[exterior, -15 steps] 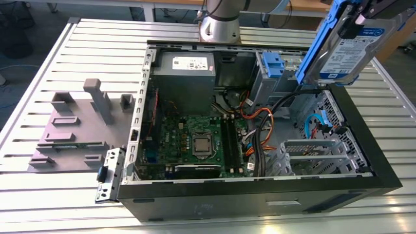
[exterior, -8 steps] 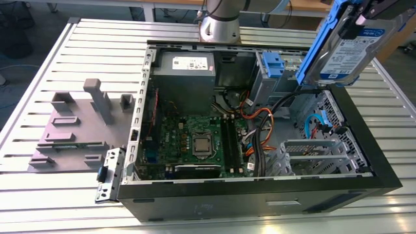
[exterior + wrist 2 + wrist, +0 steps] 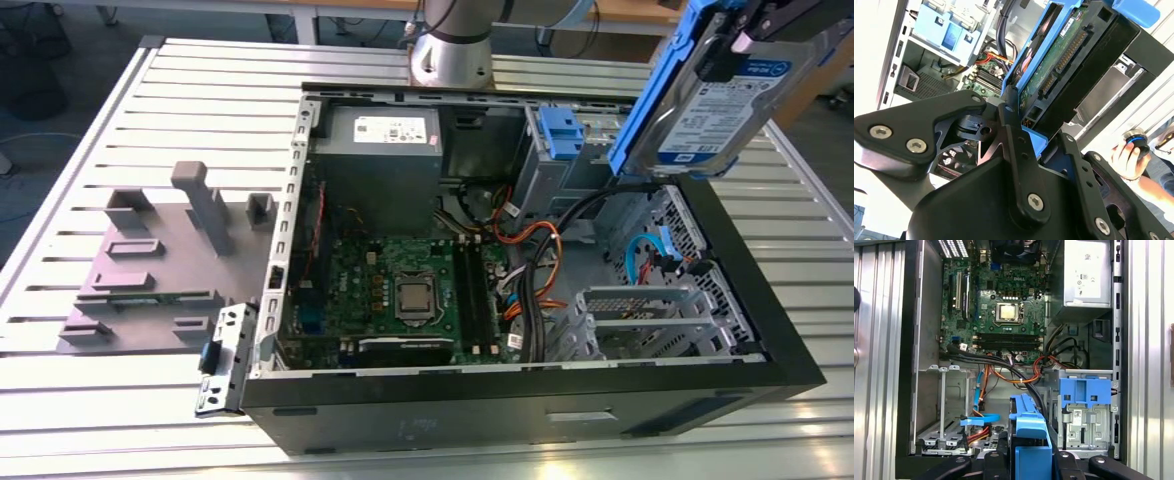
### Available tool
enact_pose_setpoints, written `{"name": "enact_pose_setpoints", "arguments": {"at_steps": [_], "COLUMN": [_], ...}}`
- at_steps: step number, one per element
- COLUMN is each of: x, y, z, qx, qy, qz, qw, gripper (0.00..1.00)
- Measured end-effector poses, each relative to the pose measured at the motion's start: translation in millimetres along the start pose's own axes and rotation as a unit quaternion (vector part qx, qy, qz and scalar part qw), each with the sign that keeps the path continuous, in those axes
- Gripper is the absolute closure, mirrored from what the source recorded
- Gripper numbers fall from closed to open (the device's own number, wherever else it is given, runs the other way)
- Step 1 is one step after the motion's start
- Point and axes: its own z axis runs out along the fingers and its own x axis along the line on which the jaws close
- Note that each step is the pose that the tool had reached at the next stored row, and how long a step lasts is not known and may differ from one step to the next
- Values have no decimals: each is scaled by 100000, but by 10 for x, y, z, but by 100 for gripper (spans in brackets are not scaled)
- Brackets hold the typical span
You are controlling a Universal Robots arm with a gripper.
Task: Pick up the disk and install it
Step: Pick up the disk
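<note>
Silver, blue-framed disk (image 3: pixel 721 110); green motherboard (image 3: pixel 400 275); black case (image 3: pixel 534 405)

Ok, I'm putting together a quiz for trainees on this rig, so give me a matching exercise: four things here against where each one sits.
Things
1 the disk
2 power supply box
3 motherboard
4 grey fixture block

Places
A flat on the case floor
B on the slatted table, outside the case
C gripped in the claw, above the case
D in a corner of the case

Pairs: 1-C, 2-D, 3-A, 4-B
</note>
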Motion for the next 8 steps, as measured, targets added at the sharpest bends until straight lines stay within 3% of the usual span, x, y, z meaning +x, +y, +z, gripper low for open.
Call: {"name": "enact_pose_setpoints", "arguments": {"at_steps": [8], "x": [16], "y": [0], "z": [0], "qx": [0], "qy": [1], "qz": [2], "qw": [100000], "gripper": [64]}}
